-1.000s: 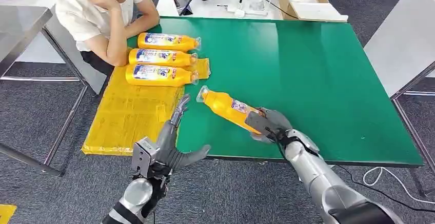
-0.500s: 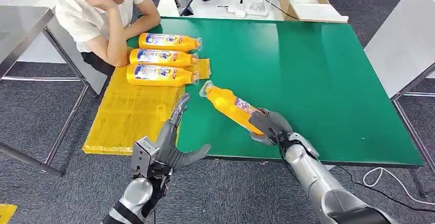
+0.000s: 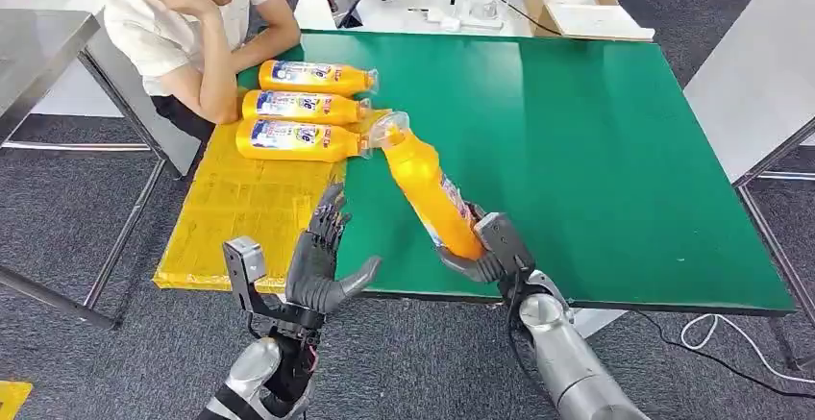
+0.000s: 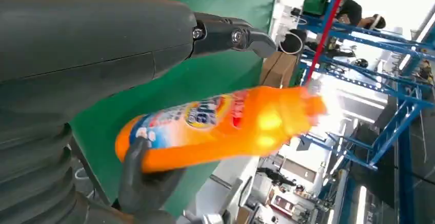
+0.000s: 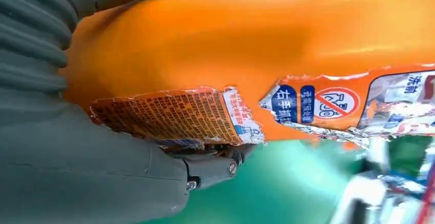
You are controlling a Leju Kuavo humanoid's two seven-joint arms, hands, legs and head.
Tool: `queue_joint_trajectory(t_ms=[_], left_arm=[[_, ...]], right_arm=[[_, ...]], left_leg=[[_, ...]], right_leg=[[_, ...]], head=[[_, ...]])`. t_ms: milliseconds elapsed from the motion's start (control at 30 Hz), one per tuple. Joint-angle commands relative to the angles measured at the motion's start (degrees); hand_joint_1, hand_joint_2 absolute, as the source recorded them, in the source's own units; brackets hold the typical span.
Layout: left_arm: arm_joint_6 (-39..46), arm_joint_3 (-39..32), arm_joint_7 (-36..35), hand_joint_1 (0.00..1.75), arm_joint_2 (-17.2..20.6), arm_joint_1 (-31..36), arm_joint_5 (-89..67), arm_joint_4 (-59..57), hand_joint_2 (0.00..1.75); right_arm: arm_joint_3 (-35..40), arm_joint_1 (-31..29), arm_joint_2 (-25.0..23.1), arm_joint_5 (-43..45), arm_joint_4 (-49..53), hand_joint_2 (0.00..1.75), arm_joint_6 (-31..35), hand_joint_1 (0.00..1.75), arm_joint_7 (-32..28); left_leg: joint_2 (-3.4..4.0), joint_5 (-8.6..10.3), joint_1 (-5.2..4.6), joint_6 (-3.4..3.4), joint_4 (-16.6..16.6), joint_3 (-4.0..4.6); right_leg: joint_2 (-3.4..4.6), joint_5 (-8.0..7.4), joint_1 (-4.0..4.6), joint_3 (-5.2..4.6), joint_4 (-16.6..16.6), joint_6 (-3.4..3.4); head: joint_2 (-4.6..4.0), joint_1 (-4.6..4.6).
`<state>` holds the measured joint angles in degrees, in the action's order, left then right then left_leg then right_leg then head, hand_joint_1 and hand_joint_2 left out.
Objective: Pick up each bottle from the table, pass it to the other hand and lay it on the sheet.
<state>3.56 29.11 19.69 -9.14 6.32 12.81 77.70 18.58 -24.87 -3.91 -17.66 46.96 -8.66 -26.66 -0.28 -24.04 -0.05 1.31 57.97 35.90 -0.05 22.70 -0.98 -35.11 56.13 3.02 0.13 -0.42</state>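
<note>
My right hand (image 3: 485,247) grips the base of an orange bottle (image 3: 425,187), lifted off the green table (image 3: 596,141) and tilted with its clear cap toward the yellow sheet (image 3: 240,209). The right wrist view shows the bottle (image 5: 267,49) close up, its label torn, against the hand's thumb (image 5: 92,183). My left hand (image 3: 322,259) is raised at the table's near edge with fingers spread, empty, a short way left of the bottle (image 4: 220,124). Three more orange bottles (image 3: 303,108) lie side by side at the sheet's far end.
A person (image 3: 192,26) sits at the table's far left corner, elbow next to the sheet. A cardboard box (image 3: 572,2), a tablet and cables lie on the white table beyond. A grey table (image 3: 759,84) stands to the left.
The right hand has lifted the bottle off the table and swung it more upright, its cap nearer the sheet. The left hand has shifted slightly and turned toward the bottle.
</note>
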Motion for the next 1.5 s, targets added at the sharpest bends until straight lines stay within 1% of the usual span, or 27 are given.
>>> queue_joint_trajectory(t_ms=[33, 100, 133, 167, 233, 267, 333, 367, 400, 433, 467, 500, 533, 800, 833, 867, 900, 933, 1000, 1067, 1100, 1133, 1167, 1367, 1400, 1467, 1500], left_arm=[[-0.25, 0.86, -0.95, 0.0, 1.39, 2.96, -0.26, -1.59, 1.75], [-0.37, 0.69, -1.16, 0.0, 1.19, 2.97, 0.25, -1.5, 1.75], [-0.34, 0.41, -1.27, 0.0, 0.95, 2.72, 0.74, -1.41, 1.75], [-0.49, 0.24, -1.42, 0.0, 0.74, 2.48, 1.33, -1.35, 1.75], [-1.35, 0.78, -1.74, 0.0, 0.9, 2.16, 2.49, -1.04, 1.75], [-1.32, 1.19, -1.46, 0.0, 1.13, 2.24, 2.27, -0.88, 1.75], [1.37, 2.19, 1.08, 0.0, 1.39, 2.76, -2.16, -0.23, 1.75], [1.37, 2.29, 1.05, 0.0, 1.38, 2.9, -2.15, 0.26, 1.75], [0.04, 2.66, 0.59, 0.0, 1.64, 3.25, -1.3, 1.05, 1.75], [-0.52, 2.67, 0.3, 0.0, 1.76, 3.37, -0.78, 1.44, 1.75], [-1.15, 2.52, -0.09, 0.0, 1.86, 3.54, 0.04, 2.05, 1.75], [-1.77, 2.47, -0.58, 0.0, 1.84, 3.7, 0.83, 2.15, 1.75], [-2.77, 2.29, -1.43, 0.0, 1.68, 3.9, 2.37, 1.93, 1.75], [-5.9, 1.93, -1.41, 0.0, 1.58, 4.44, 6.61, 1.37, 1.75], [-6.15, 1.85, -1.43, 0.12, 1.58, 4.42, 7.01, 1.55, 1.75], [-7.05, 1.81, -0.99, 1.69, 1.72, 4.35, 7.77, 2.18, 1.75], [-8.17, 1.81, -0.77, 1.75, 1.96, 4.37, 8.55, 2.59, 1.75], [-8.82, 1.67, -0.71, 1.75, 1.99, 4.21, 9.22, 2.82, 1.75], [-14.14, 1.44, -3.01, 1.75, 2.4, 3.79, 14.92, 3.1, 1.75], [-16.65, 1.66, -4.3, 1.75, 2.9, 3.68, 17.47, 2.63, 1.75], [-16.95, 1.78, -4.23, 1.75, 3.05, 3.66, 17.5, 2.47, 1.75], [-17.96, 1.88, -3.88, 1.75, 3.32, 3.55, 17.9, 2.04, 1.75], [-17.96, 1.88, -3.88, 1.75, 3.32, 3.55, 17.9, 2.04, 1.75], [-18.84, 0.63, -3.33, 1.75, 3.68, 2.55, 17.44, 2.19, 1.75], [-18.83, 0.58, -3.33, 1.75, 3.72, 2.55, 17.44, 2.2, 1.75], [-18.38, -0.51, -3.18, 1.75, 3.82, 2.09, 17.34, 2.62, 1.75], [-18.38, -0.51, -3.18, 1.75, 3.82, 2.09, 17.34, 2.62, 1.75]], right_arm=[[12.95, 2.76, -0.83, 0.02, 10.36, 1.75, -3.2, 1.75, -3.85], [14.69, 3.4, -1.08, 0.04, 11.18, 1.75, -2.99, 1.75, -3.66], [14.95, 3.84, -1.37, 0.21, 11.44, 1.75, -2.25, 1.59, -3.34], [15.06, 4.17, -1.61, -0.09, 11.66, 1.75, -1.47, 1.59, -3.35], [16.27, 4.82, -1.82, 0.15, 11.94, 1.75, -0.81, 1.47, -3.42], [16.71, 4.8, -1.8, 0.32, 11.59, 1.75, -0.66, 1.47, -3.44], [18.11, 4.05, -1.26, 0.19, 10.45, 1.75, -0.32, 1.41, -3.48], [18.85, 3.59, -0.95, -0.44, 9.84, 1.75, 0.07, 1.41, -3.47], [19.35, 2.92, -0.75, -0.88, 8.84, 1.75, 0.37, 1.48, -3.58], [19.62, 2.61, -0.7, -1.1, 8.42, 1.75, 0.36, 1.64, -3.75], [20.02, 2.19, -0.75, -1.18, 7.95, 1.75, -0.07, 1.68, -4.25], [20.55, 2.01, -0.84, -1.17, 7.81, 1.75, -0.61, 1.73, -4.75], [21.36, 1.96, -0.91, -1.41, 7.96, 1.75, -0.98, 1.75, -5.06], [23.48, 1.68, -1.01, -1.45, 7.12, 1.75, -2.06, 1.75, -5.19], [23.52, 1.64, -0.94, -1.45, 6.93, 1.75, -2.01, 1.75, -5.18], [23.66, 1.44, -0.84, -1.38, 6.41, 1.75, -2.12, 1.75, -5.18], [23.57, 1.25, -0.81, -1.15, 5.84, 1.75, -2.24, 1.75, -5.12], [23.58, 1.15, -0.77, -1.13, 5.55, 1.75, -2.24, 1.75, -5.09], [23.61, 0.74, -0.71, -1.11, 4.05, 1.75, -1.91, 1.59, -4.97], [23.64, 0.51, -0.74, -1.14, 3.34, 1.75, -1.89, 1.34, -5.11], [23.58, 0.5, -0.79, -1.12, 3.24, 1.75, -1.84, 0.89, -5.14], [23.34, 0.52, -1.03, -0.91, 3.1, 1.75, -1.8, 0.12, -5.08], [23.34, 0.52, -1.03, -0.91, 3.1, 1.75, -1.8, 0.0, -5.08], [21.06, 2.65, -1.37, 1.05, 4.36, 1.75, -1.39, 0.0, -4.41], [21.05, 2.76, -1.27, 1.04, 4.31, 0.0, -1.38, 0.0, -4.41], [20.44, 3.8, -0.93, 1.21, 5.16, 0.0, -1.03, 0.0, -4.48], [20.44, 3.8, -0.93, 1.21, 5.16, 0.0, -1.03, 0.0, -4.48]], left_leg=[[0.05, -0.04, 0.01, -0.05, -0.02, -0.1], [0.06, -0.07, 0.05, -0.07, -0.01, -0.14], [0.06, -0.13, 0.06, -0.1, 0.01, -0.25], [0.03, -0.05, 0.03, -0.06, -0.02, -0.12], [0.05, -0.12, 0.06, -0.09, -0.02, -0.26], [0.02, -0.05, 0.02, -0.05, -0.03, -0.12], [0.03, -0.13, 0.04, -0.08, -0.02, -0.29], [0.0, -0.03, 0.03, -0.04, -0.03, -0.1], [0.0, -0.14, 0.05, -0.08, 0.01, -0.31], [0.02, -0.12, 0.04, -0.07, 0.01, -0.27], [0.02, -0.09, 0.04, -0.06, 0.03, -0.18], [0.06, -0.26, 0.08, -0.12, 0.1, -0.49], [0.04, -0.06, 0.02, -0.06, 0.0, -0.15], [0.0, -0.11, 0.04, -0.08, 0.0, -0.25], [-0.01, -0.04, 0.02, -0.06, -0.04, -0.13], [0.03, -0.11, 0.05, -0.08, -0.03, -0.31], [0.05, -0.18, 0.06, -0.11, 0.0, -0.44], [0.01, -0.02, 0.02, -0.05, -0.03, -0.1], [-0.01, -0.04, 0.02, -0.06, -0.04, -0.18], [0.02, -0.07, 0.05, -0.07, -0.04, -0.24], [0.0, -0.05, 0.04, -0.06, -0.04, -0.19], [0.0, -0.03, 0.02, -0.05, -0.05, -0.15], [0.03, -0.07, 0.05, -0.07, -0.03, -0.22], [-0.01, -0.1, 0.04, -0.08, -0.06, -0.3], [-0.01, -0.18, 0.06, -0.11, -0.04, -0.46], [-0.03, -0.07, 0.04, -0.07, -0.07, -0.25], [-0.05, -0.12, 0.05, -0.09, -0.07, -0.37]], right_leg=[[0.04, 0.03, 0.02, 0.09, -0.02, -0.08], [0.05, 0.05, 0.06, 0.12, -0.02, -0.11], [0.04, 0.11, 0.07, 0.23, 0.01, -0.15], [0.02, 0.05, 0.04, 0.1, -0.01, -0.09], [0.03, 0.11, 0.07, 0.24, -0.01, -0.14], [0.01, 0.05, 0.03, 0.11, -0.03, -0.09], [0.02, 0.12, 0.06, 0.27, -0.02, -0.13], [-0.01, 0.03, 0.03, 0.09, -0.03, -0.07], [-0.02, 0.14, 0.06, 0.31, -0.01, -0.13], [0.0, 0.12, 0.05, 0.25, 0.01, -0.13], [0.0, 0.09, 0.04, 0.17, 0.02, -0.11], [0.03, 0.24, 0.1, 0.47, 0.07, -0.21], [0.02, 0.06, 0.03, 0.13, 0.0, -0.1], [-0.02, 0.12, 0.05, 0.24, 0.0, -0.15], [-0.02, 0.05, 0.02, 0.12, -0.03, -0.09], [0.01, 0.11, 0.06, 0.3, -0.04, -0.14], [0.02, 0.17, 0.08, 0.43, -0.02, -0.18], [-0.01, 0.03, 0.02, 0.08, -0.04, -0.08], [-0.03, 0.06, 0.03, 0.17, -0.04, -0.1], [0.0, 0.07, 0.05, 0.22, -0.05, -0.12], [-0.02, 0.06, 0.04, 0.18, -0.05, -0.1], [-0.02, 0.04, 0.02, 0.14, -0.05, -0.09], [0.01, 0.07, 0.06, 0.21, -0.06, -0.12], [-0.04, 0.12, 0.04, 0.28, -0.05, -0.12], [-0.04, 0.2, 0.08, 0.44, -0.04, -0.18], [-0.06, 0.09, 0.04, 0.25, -0.08, -0.11], [-0.08, 0.14, 0.06, 0.37, -0.08, -0.15]], head=[[0.0, 0.0], [0.0, 0.0], [0.0, 0.0], [-0.02, 0.0], [0.0, 0.0], [0.0, -0.02], [0.0, -0.02], [0.0, 0.0], [0.0, 0.0], [0.0, 0.0], [0.0, 0.0], [0.0, 0.0], [0.0, 0.0], [0.0, 0.0], [0.0, 0.0], [0.0, 0.0], [0.0, 0.0], [0.0, -0.02], [0.0, -0.02], [0.0, 0.0], [-0.02, -0.02], [0.0, 0.0], [0.0, 0.02], [0.0, 0.0], [0.0, -0.02], [0.0, -0.02], [0.0, 0.0]])
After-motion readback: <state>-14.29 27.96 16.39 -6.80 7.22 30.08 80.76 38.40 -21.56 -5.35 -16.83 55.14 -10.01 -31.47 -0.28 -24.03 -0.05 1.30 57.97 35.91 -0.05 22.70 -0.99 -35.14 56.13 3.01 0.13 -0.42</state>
